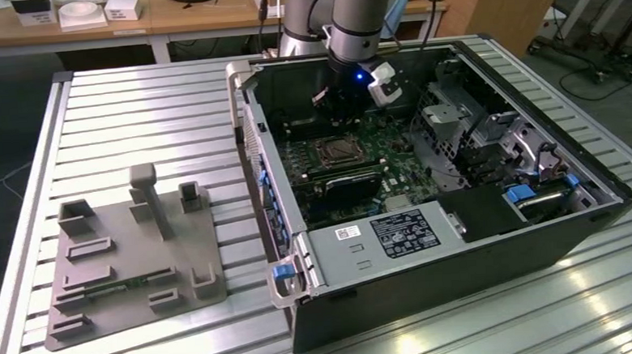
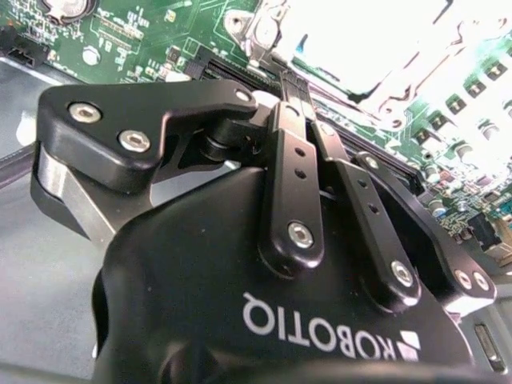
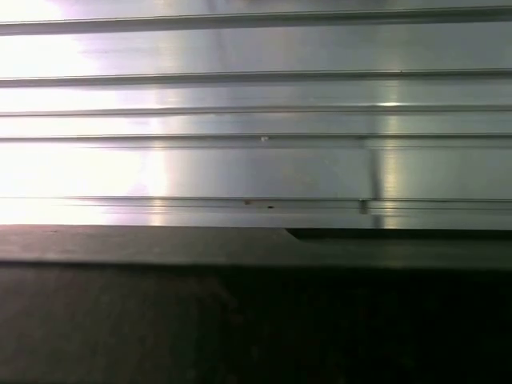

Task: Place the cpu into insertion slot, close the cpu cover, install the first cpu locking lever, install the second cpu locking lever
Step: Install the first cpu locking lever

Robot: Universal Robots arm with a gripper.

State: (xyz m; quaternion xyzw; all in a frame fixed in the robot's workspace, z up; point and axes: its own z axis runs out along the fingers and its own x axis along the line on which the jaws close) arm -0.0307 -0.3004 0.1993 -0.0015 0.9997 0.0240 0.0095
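The gripper point(image 1: 340, 115) hangs inside the open computer case point(image 1: 429, 260), near the case's far wall and just above the green motherboard point(image 1: 396, 161); its fingers are together, with nothing between them. The insertion slot point(image 1: 340, 150) lies just below the gripper in the exterior view, with its silvery rim visible; in the second wrist view the socket area point(image 2: 376, 48) is bright and washed out, so the cpu and the cpu cover cannot be separated there. On the exterior view's left, one grey fixture block point(image 1: 136, 259) lies on the ribbed aluminium table point(image 1: 140, 113), well apart from the case. The first wrist view shows the table's ribs point(image 3: 256, 112) beyond a dark edge point(image 3: 256, 304)
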